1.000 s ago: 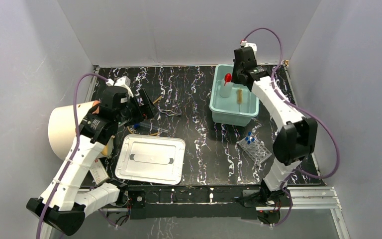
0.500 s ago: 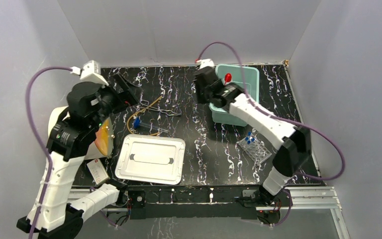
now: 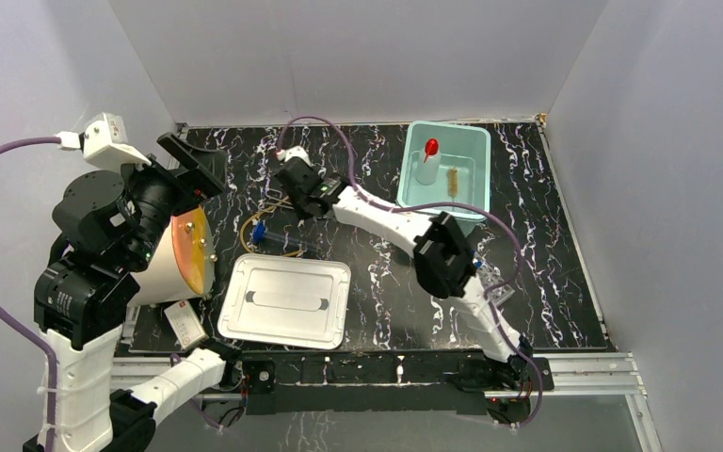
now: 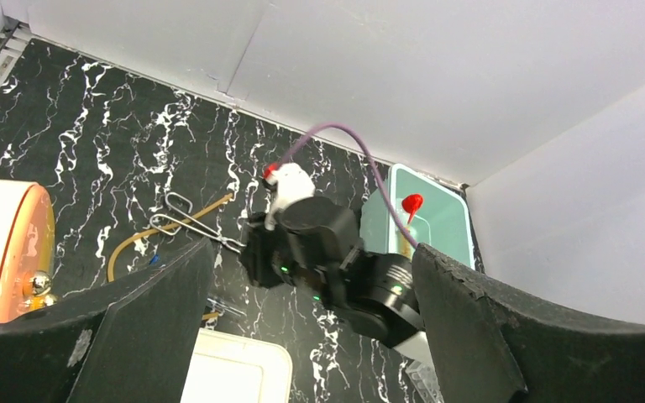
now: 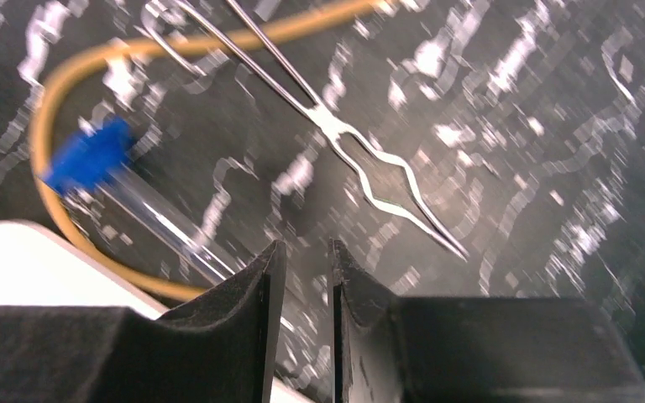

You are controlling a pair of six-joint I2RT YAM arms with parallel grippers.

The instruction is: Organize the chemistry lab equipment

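Note:
My right gripper (image 3: 298, 200) hangs low over the table's middle, jaws nearly together with nothing between them (image 5: 304, 256). Just beyond it lie the thin metal tool (image 5: 344, 138), the amber rubber tubing (image 5: 42, 143) and a blue-capped clear tube (image 5: 92, 155). The tubing (image 3: 249, 229) curves left of the gripper. The white squeeze bottle with red cap (image 3: 428, 162) stands in the teal bin (image 3: 475, 202). The clear tube rack (image 3: 501, 293) is mostly hidden behind the right arm. My left gripper (image 3: 191, 162) is raised high at the left, wide open and empty (image 4: 312, 252).
A white tray lid (image 3: 285, 301) lies at the front centre. A large cream cylinder with an orange face (image 3: 181, 256) lies at the left, and a small white card (image 3: 186, 327) lies in front of it. A small brush (image 3: 453, 179) lies in the bin. Grey walls enclose the table.
My right arm swung from over the teal bin leftward across the table, down to the metal tool. My left arm rose up and back from the tubing area.

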